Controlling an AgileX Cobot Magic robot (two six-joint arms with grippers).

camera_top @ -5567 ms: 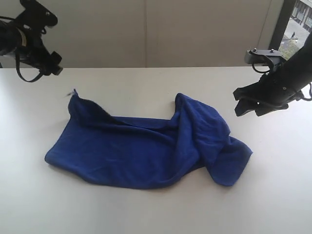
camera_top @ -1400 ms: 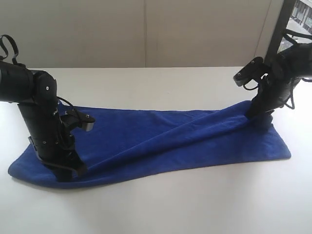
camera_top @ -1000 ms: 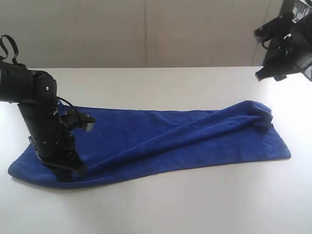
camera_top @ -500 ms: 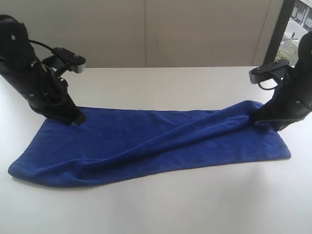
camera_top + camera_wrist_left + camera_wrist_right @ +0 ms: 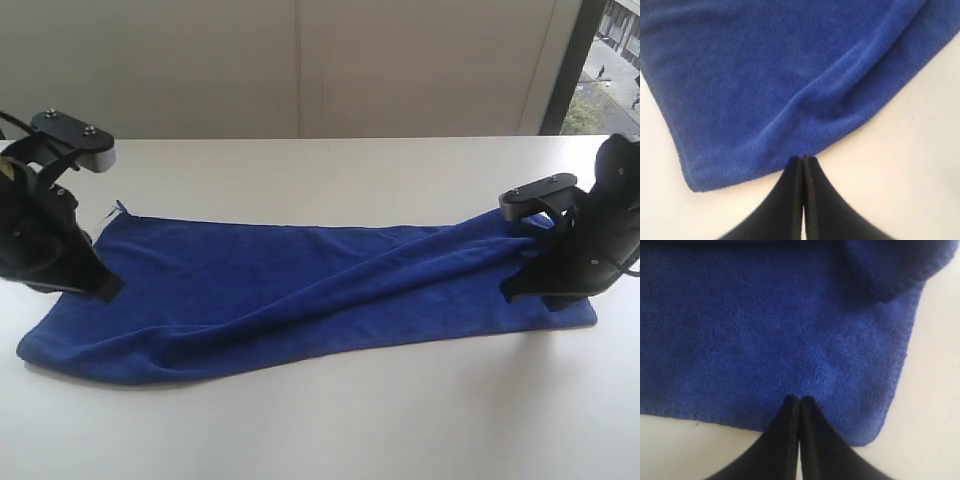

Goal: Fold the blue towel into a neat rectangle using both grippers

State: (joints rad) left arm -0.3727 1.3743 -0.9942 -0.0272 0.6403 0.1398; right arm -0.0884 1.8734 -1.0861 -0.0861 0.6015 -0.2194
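The blue towel (image 5: 300, 290) lies stretched out long across the white table, with a loose ridge running from its middle to the right end. My left gripper (image 5: 105, 288) is shut, and its tips hover above the towel's left end. In the left wrist view the left gripper (image 5: 803, 159) hovers above the edge of the blue towel (image 5: 765, 75), with nothing seen between the fingers. My right gripper (image 5: 512, 292) is shut at the right end. In the right wrist view the right gripper (image 5: 800, 399) rests on the blue towel (image 5: 765, 325) near its corner.
The white table (image 5: 330, 420) stretches in front of and behind the towel. A pale wall stands past the table's far edge. A dark window frame (image 5: 562, 70) rises at the back right.
The left arm moved from the towel's near-left edge to its far corner, then to the left end. The right gripper came down from above onto the right end and shut. The towel went from bunched up to stretched out long.
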